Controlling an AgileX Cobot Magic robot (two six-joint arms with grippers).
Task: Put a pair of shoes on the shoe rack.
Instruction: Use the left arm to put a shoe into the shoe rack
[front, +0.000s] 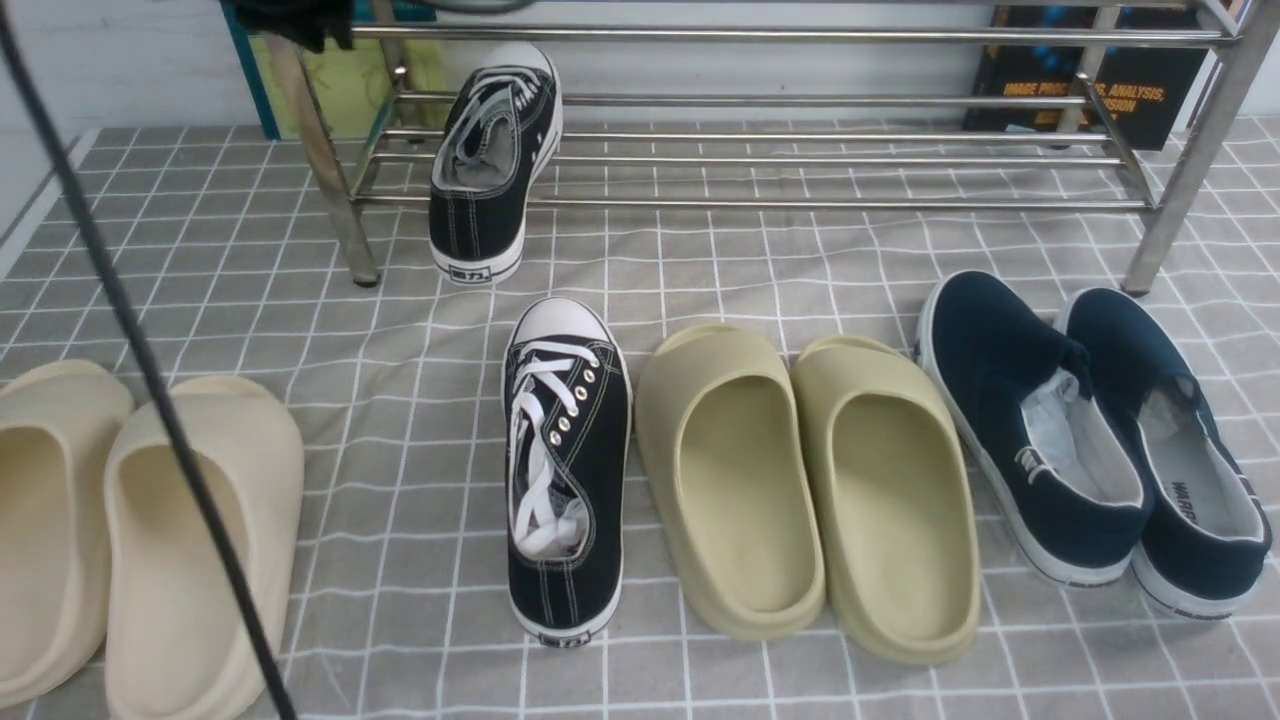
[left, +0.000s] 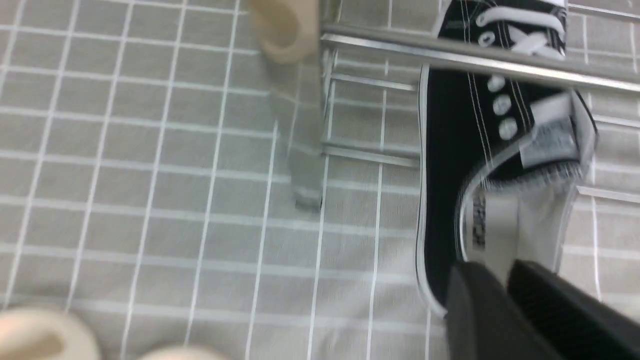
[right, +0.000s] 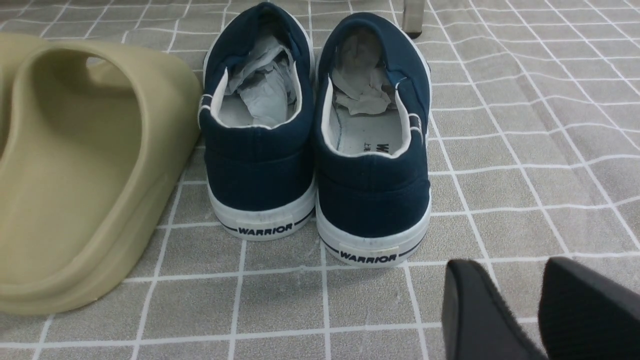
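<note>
Cable (front: 150, 380): dark, closest in the front view, strung slantwise down the left side, crossing in front of the cream slippers.
cream slippers (front: 190, 540): laid side by side at the near left on the cloth (front: 400, 300); partly cut off by the frame edge.
sneaker 2 (front: 565, 470): not on the rack; stood on its sole on the cloth, toe pointed toward the rack. It is placed between the cream slippers and the olive slippers, just beside the latter.
olive slippers (front: 880, 500): set side by side in the middle, touching each other.
navy slip-ons (front: 1090, 440): set at the near right, paper stuffed inside.
rack (front: 760, 100): silver bars, stood at the far side of the cloth, spanning most of the view.
sneaker 1 (front: 495, 160): placed on the lower bars at the rack's left end, toe to the back. Its heel is hung out past the front bar and tilted down; contact between heel and cloth cannot be told.
left end effector (left: 506, 287): seen over the heel end of sneaker 1 in the left wrist view. Its fingers are almost together with only a thin slit between, and nothing is gripped.
right end effector (right: 520, 290): held low behind the heels of the navy slip-ons, apart from them. Its fingers are parted, cloth is seen between them, and nothing is gripped.
</note>
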